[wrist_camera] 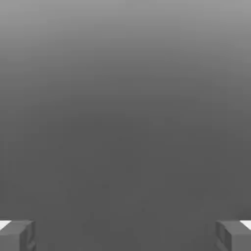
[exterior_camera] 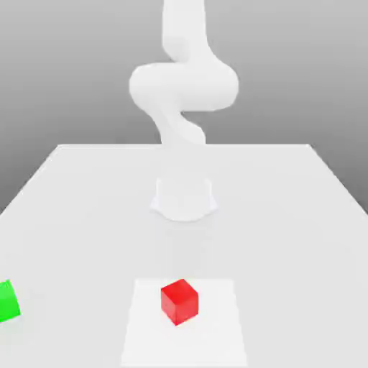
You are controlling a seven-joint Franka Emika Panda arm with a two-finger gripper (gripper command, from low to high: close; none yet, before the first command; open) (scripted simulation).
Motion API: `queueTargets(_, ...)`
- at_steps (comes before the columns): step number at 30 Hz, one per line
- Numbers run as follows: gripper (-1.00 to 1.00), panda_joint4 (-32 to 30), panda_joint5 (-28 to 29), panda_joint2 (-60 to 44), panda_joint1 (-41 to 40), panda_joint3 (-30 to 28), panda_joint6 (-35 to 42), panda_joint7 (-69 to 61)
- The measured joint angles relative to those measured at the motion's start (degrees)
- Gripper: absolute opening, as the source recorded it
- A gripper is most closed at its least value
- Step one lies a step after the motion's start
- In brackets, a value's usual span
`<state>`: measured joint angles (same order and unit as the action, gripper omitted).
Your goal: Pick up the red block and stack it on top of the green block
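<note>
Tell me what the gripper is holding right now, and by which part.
Nothing is held. The gripper is open with an empty gap, while the small red cube sits untouched on the white table.

**A white table with two blocks on it**

The table [exterior_camera: 86, 208] is big, flat and white. It fills the lower part of the exterior view and gets narrower toward the far side.

A red block [exterior_camera: 179, 301] sits on the table at the near side, about in the middle. It rests on a square patch [exterior_camera: 215, 323] of the table top that looks a bit brighter than the rest. One corner of the block points to the near edge.

A green block [exterior_camera: 8, 301] sits on the table at the exterior view's left, well apart from the red one. The picture edge cuts part of it off.

The robot's round white base [exterior_camera: 184, 199] stands on the table farther back, in the middle.
</note>
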<state>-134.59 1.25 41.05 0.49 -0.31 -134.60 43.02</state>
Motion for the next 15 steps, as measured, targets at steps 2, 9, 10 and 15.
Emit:
queueTargets(2,0.00,-2.6,1.1,-4.6,0.5,-0.5,-2.7,-2.7)
queueTargets(9,0.00,-11.0,3.3,-19.5,2.1,-2.9,-11.4,-12.5)
queueTargets(10,0.00,-12.2,3.4,-21.6,2.3,-3.3,-12.7,-14.1)
queueTargets(15,0.00,-18.2,2.6,-32.0,3.5,-5.1,-18.9,-22.7)
